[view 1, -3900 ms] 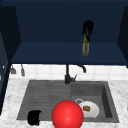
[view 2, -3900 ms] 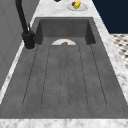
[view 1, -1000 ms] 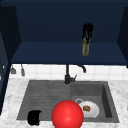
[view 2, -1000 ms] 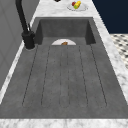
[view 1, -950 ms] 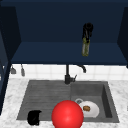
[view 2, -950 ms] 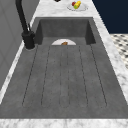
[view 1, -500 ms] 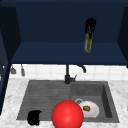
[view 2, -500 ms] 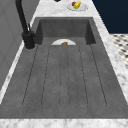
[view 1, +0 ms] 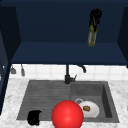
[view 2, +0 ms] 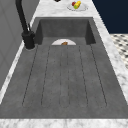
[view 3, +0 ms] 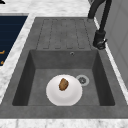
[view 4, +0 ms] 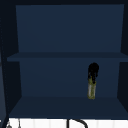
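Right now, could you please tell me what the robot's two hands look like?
Both are plain matt black, with no arm, sleeve, cable or marking attached. The right hand reads as a small rounded black form with slim dark fingers; it also shows in the upper view. The left hand is a compact black lump with a rounded outline.

The right hand (view 1: 95, 15) hangs high inside the open wall cabinet (view 1: 62, 53), well above its lower shelf and toward its right side. It points downward, fingers curled round the top of a slim olive-green bottle (view 1: 91, 36) that hangs upright beneath it. In the upper view the same hand (view 4: 93, 71) sits just below the cabinet's middle shelf. The left hand (view 1: 34, 117) floats far below the cabinet, off toward its left end; its finger pose cannot be told.
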`<state>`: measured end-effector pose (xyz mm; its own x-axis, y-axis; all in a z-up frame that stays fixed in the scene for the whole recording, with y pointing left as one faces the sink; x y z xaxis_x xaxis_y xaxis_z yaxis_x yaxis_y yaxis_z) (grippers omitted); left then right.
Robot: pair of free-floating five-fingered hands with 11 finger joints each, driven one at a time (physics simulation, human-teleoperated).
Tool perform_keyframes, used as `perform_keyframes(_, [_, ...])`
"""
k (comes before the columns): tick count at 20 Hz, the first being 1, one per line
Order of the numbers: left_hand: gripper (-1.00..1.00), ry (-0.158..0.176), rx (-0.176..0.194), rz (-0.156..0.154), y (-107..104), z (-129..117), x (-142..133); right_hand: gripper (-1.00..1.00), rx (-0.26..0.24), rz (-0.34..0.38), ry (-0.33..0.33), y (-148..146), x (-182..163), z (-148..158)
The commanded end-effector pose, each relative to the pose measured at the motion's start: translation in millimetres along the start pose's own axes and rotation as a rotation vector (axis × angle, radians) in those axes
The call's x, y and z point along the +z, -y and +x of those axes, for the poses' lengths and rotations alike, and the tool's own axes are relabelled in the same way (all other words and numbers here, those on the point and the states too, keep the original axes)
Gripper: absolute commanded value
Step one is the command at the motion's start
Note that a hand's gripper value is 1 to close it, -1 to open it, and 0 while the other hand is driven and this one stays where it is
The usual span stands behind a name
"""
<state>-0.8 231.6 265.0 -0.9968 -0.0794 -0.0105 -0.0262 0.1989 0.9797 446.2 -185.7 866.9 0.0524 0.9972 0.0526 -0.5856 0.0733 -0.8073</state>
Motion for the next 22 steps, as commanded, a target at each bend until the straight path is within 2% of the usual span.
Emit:
perform_keyframes(1, [0.00,0.000,0.000,0.000,0,0,0,1.00,-0.018,0.000,0.013,-4,35,-1])
perform_keyframes(5, [0.00,0.000,0.000,0.000,0,0,0,1.00,0.002,-0.021,-0.002,-23,59,-4])
perform_keyframes(22, [0.00,0.000,0.000,0.000,0,0,0,1.00,-0.009,-0.009,0.005,-108,170,-12])
